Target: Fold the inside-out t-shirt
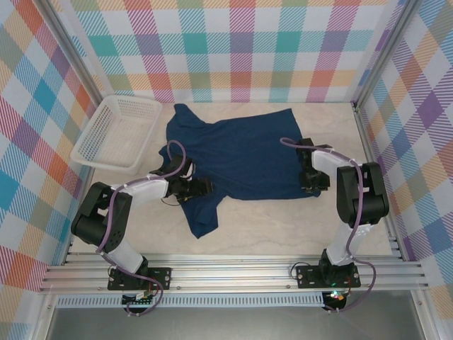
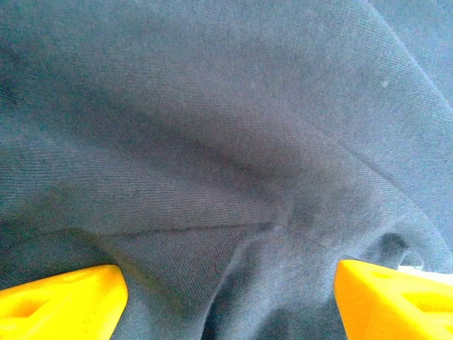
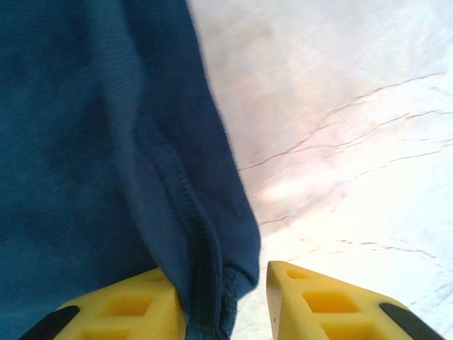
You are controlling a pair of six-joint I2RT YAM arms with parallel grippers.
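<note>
The inside-out t-shirt [image 1: 233, 152], dark navy, lies spread across the middle of the table, with one part trailing toward the near edge [image 1: 202, 219]. My left gripper [image 1: 203, 187] is low over its near-left part. In the left wrist view its yellow fingers [image 2: 64, 301] stand wide apart, with rumpled navy cloth [image 2: 233, 177] between them. My right gripper [image 1: 311, 183] is at the shirt's near-right corner. There the stitched hem [image 3: 202, 248] sits between the jaws against the left finger [image 3: 120, 308], and a gap shows before the right finger [image 3: 318, 301].
A white mesh basket [image 1: 90, 129] stands at the far left beside the shirt. Plaid walls close in the back and both sides. Bare pale marble-patterned table top lies to the right of the hem, and the arms' metal rail [image 1: 226, 273] runs along the near edge.
</note>
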